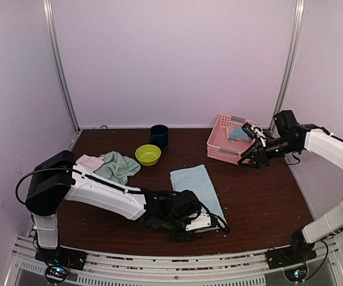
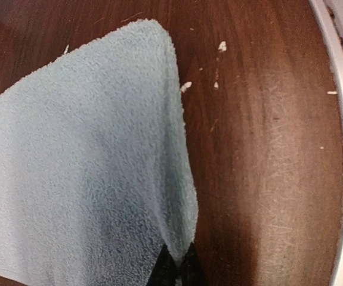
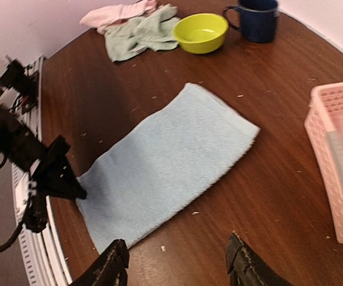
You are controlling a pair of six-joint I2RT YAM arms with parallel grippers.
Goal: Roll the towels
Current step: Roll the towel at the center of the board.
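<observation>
Left end effector [image 2: 174, 271]: closed on the near short edge of the pale blue towel [image 1: 196, 186], at or beside a corner, with the cloth tented up into the pinch. The rest lies flat on the table [image 1: 266, 202], long axis running slantwise away from that end effector. Judged light, limp terry, not slippery; best taken at the corners. Right end effector [image 3: 177, 265]: fingers apart, empty, well apart from the towel's far end.

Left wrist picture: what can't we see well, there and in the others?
Left wrist: the left gripper is cut off by the bottom edge, behind the pale blue towel.
Right wrist: the pink basket runs off the right edge.
Top: the towel in the basket is too small.
</observation>
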